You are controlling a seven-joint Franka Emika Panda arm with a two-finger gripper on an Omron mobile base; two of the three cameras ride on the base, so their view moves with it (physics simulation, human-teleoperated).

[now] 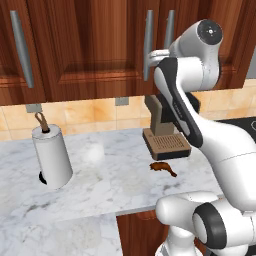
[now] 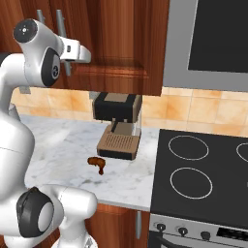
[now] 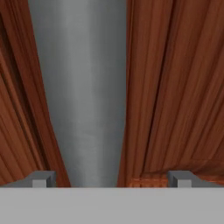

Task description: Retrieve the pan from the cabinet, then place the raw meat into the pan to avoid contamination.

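On the far left of the left base view we see a white paper-towel roll [image 1: 51,156] standing upright on the marble surface [image 1: 100,185], with a brown loop rising from its top. Above it hangs the cabinet [image 1: 95,45], its reddish-brown panelled doors shut and fitted with long silver bar handles. Moving right along the surface, the raw meat [image 1: 163,168] lies just in front of the coffee machine [image 1: 165,135], near it but apart from it; its thin end points toward the front right. In the right base view the same raw meat [image 2: 97,163] sits just left of and in front of the coffee machine's [image 2: 117,127] drip tray, and further right lies the black stovetop [image 2: 203,179] with its ring markings.

We see our arm raised to the cabinet doors. The hand [image 1: 150,60] is at the silver bar handle [image 1: 147,45] of the door above the coffee machine. In the hand view that handle [image 3: 81,96] runs as a broad grey bar between the two fingertips [image 3: 43,178], with red-brown wood on either side. The hand [image 3: 111,179] is released, its fingers spread wide to either side of the bar, and we cannot tell whether they touch it.

We cannot see the pan with the doors shut.
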